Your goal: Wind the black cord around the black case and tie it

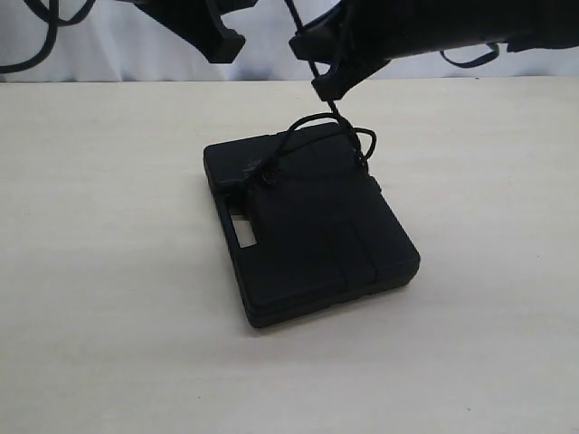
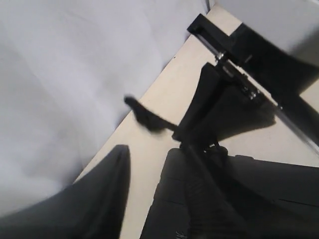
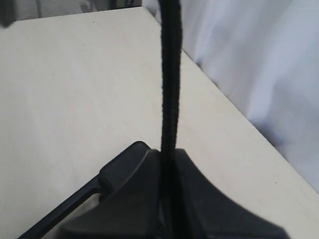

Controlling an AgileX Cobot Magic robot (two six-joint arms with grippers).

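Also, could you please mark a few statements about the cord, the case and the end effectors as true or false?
1. The right end effector pinches the black cord. True.
2. The black case stands on its edge. False: it lies flat on the table.
3. Part of the cord rests looped on the case's top. True.
4. The left end effector also grips the cord. False: it hangs apart from the cord.
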